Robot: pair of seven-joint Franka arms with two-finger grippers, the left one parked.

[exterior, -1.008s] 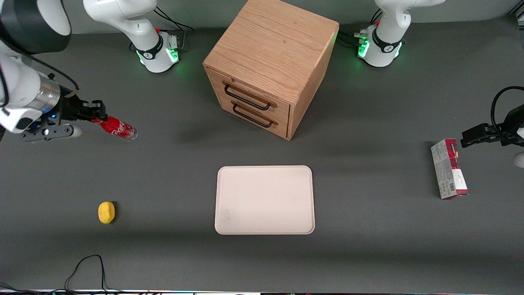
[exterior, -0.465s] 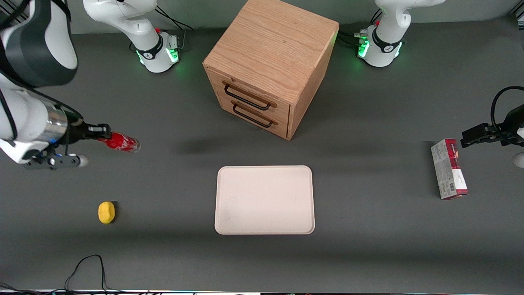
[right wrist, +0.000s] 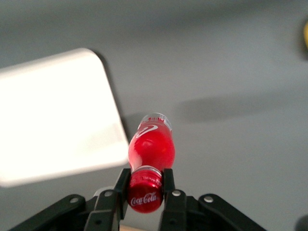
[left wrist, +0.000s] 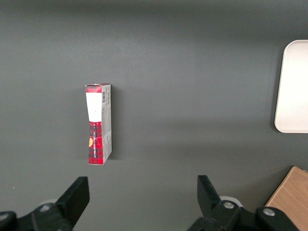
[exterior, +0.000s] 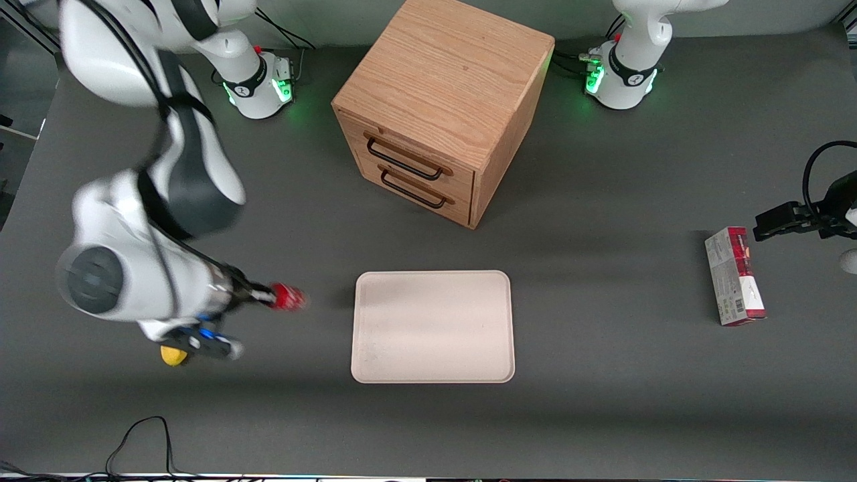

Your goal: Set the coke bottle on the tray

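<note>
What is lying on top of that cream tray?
Nothing that shows: the tray looks bare in every view. The gripper holds the coke bottle by its neck in the air beside the tray, not over it.

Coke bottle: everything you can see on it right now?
The coke bottle is small, slim and red, with a red cap bearing white script, a white swirl on the body and a clear base. It looks like plastic. The end effector grips it at the neck, just under the cap, and carries it above the dark table, base pointing away. It hangs beside the tray, not yet over it.
</note>
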